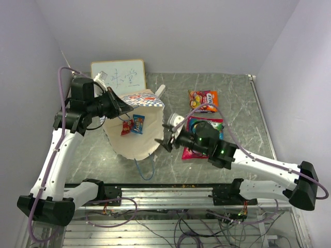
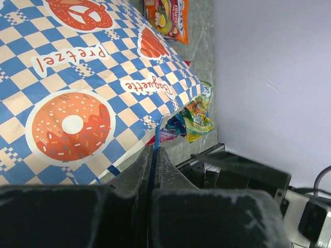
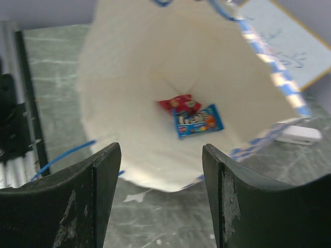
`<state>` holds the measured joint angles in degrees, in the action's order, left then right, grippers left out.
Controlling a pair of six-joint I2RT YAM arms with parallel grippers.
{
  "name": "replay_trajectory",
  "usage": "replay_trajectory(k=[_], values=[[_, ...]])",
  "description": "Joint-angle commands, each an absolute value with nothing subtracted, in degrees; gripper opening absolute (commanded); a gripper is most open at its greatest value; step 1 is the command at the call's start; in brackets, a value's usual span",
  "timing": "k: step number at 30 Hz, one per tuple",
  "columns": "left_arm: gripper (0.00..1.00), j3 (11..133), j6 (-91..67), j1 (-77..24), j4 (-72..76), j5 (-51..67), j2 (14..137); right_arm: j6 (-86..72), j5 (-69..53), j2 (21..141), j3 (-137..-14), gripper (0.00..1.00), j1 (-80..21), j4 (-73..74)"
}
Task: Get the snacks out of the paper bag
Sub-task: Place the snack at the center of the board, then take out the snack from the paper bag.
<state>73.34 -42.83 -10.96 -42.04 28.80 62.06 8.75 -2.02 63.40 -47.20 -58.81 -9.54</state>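
Part done: right tool [image 1: 164, 135], released and empty, faces the paper bag [image 1: 135, 147], whose handle the left tool [image 1: 125, 107] clenches at 10 o'clock; red packet [image 1: 125, 127] and blue packet [image 1: 138, 124] lie inside, unfetched; pink-red packet [image 1: 192, 153], yellow-green packet and orange packet [image 1: 203, 98] lie out on the bench [image 1: 238, 103] at 3 o'clock.

Top camera looks down from behind; both wrist cameras sit close against the paper bag [image 1: 135, 146] (right peers inside).

Paper bag [image 1: 132, 147] is lying centre-left of the frame, mouth facing lower right. Two small packets [image 1: 138, 124] are lying inside it, side by side. Writing board [image 1: 118, 76] is standing behind it, upper left. Three further packets [image 1: 203, 99] are lying to its right, one behind the other two.
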Motion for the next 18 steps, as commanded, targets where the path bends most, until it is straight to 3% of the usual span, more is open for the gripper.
replay_trajectory(k=[1, 7, 13, 18], values=[[0.07, 75.4, -41.66, -10.63, -41.49, 30.87, 62.93, 11.25, -0.58, 63.34, -45.18, 0.65, -65.96, -9.61], [0.07, 75.83, -41.31, -10.63, -42.2, 31.47, 62.83, 20.37, 4.43, 75.97, -46.58, 0.65, -71.59, -18.76], [0.07, 76.97, -40.3, -10.63, -43.88, 31.66, 62.42, 25.98, 17.97, 94.49, -53.8, 0.66, -71.57, -27.82], [0.07, 77.58, -39.31, -10.69, -44.65, 33.07, 62.73, 30.58, 22.42, 106.6, -62.5, 0.67, -70.77, -26.36]])
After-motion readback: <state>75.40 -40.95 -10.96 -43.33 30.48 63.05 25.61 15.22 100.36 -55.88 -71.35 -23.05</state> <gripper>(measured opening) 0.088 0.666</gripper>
